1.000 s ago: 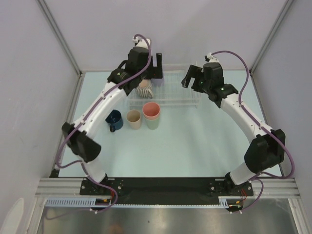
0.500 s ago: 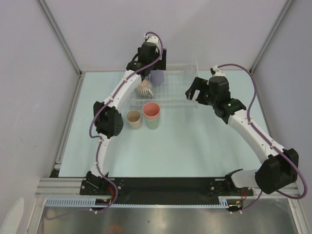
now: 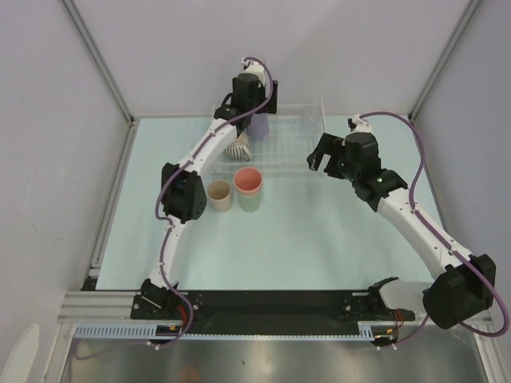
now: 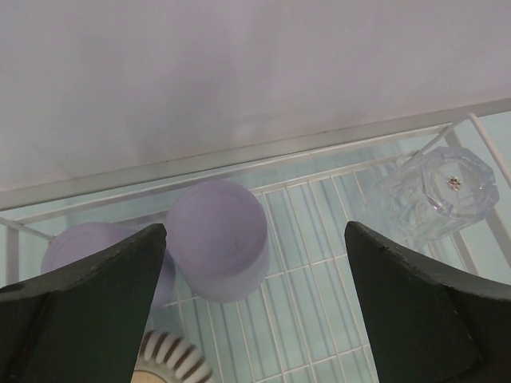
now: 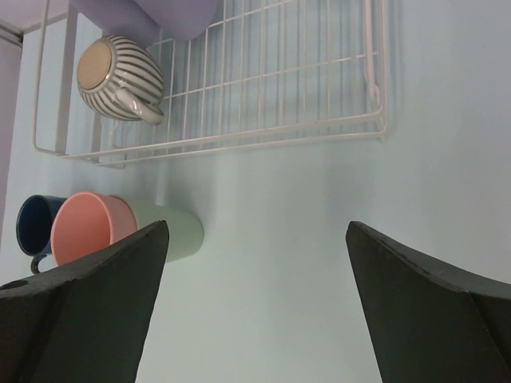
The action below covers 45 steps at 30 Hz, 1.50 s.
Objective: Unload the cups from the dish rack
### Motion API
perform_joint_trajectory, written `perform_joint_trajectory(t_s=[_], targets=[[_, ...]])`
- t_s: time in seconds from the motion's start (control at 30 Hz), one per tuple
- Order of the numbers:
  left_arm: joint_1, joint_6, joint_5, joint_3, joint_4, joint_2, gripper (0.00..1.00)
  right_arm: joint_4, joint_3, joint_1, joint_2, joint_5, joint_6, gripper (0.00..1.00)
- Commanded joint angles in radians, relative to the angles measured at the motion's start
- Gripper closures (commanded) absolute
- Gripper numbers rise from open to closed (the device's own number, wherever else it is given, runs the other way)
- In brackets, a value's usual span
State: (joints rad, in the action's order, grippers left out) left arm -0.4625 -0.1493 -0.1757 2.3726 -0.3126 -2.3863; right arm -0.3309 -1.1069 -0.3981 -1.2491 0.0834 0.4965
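At the far side of the desk (image 3: 319, 231), the white wire dish rack (image 3: 275, 144) still has cups in it. The left arm stretches out over the rack's far left end. The left gripper (image 4: 254, 227) hangs there with its jaws spread wide and nothing between them.

Straight below it, a lavender cup (image 4: 217, 247) stands upside down on the wires. A second lavender cup (image 4: 96, 251) is just to its left, partly hidden behind one finger. Nearer in, at the rack's near left corner, the ribbed cup (image 5: 120, 68) lies tilted with its base showing. A clear faceted glass (image 4: 435, 191) sits further right in the rack, well apart from the lavender pair.

On the desk just near of the rack, the salmon pink cup (image 3: 248, 180) sits stacked in the pale green cup (image 3: 250, 201), and the tan cup (image 3: 219, 194) stands upright just to their left. From above, the left arm's elbow hides the navy mug (image 5: 33, 223). It shows only from the right wrist, to the left of the salmon cup.

The right gripper (image 5: 256, 224) hovers by the rack's near right corner, jaws likewise wide apart and empty.
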Motion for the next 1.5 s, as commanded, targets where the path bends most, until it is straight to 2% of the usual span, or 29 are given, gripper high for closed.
perform_joint_trajectory(t_s=[0.0, 0.73, 0.97, 1.07, 1.1, 1.17, 1.2, 1.27, 1.3, 1.47], targets=[[-0.005, -0.024, 0.004, 0.024, 0.053, -0.027, 0.01, 0.009, 0.012, -0.005, 0.031, 0.027, -0.010, 0.00], [-0.002, -0.045, -0.070, 0.050, 0.021, -0.097, 0.01, 0.039, 0.071, 0.010, 0.051, 0.026, -0.001, 0.00], [0.005, -0.055, -0.054, 0.065, 0.015, -0.116, 0.08, 0.043, 0.082, 0.018, 0.059, 0.026, 0.005, 0.00], [0.005, -0.053, -0.045, 0.065, 0.020, -0.111, 0.24, 0.044, 0.085, 0.022, 0.062, 0.027, 0.008, 0.00], [0.005, -0.053, -0.047, 0.063, 0.021, -0.111, 0.35, 0.047, 0.087, 0.022, 0.062, 0.027, 0.010, 0.00], [0.005, -0.050, -0.048, 0.063, 0.023, -0.106, 0.51, 0.052, 0.088, 0.022, 0.059, 0.026, 0.014, 0.00], [0.005, -0.050, -0.047, 0.062, 0.024, -0.105, 0.65, 0.053, 0.090, 0.022, 0.060, 0.023, 0.016, 0.00], [0.005, -0.050, -0.048, 0.060, 0.023, -0.099, 0.83, 0.056, 0.091, 0.024, 0.057, 0.021, 0.019, 0.00], [0.005, -0.050, -0.053, 0.059, 0.023, -0.097, 1.00, 0.058, 0.093, 0.022, 0.057, 0.021, 0.019, 0.00], [0.005, -0.062, -0.056, 0.027, 0.027, -0.070, 1.00, 0.059, 0.094, 0.022, 0.057, 0.021, 0.022, 0.00]])
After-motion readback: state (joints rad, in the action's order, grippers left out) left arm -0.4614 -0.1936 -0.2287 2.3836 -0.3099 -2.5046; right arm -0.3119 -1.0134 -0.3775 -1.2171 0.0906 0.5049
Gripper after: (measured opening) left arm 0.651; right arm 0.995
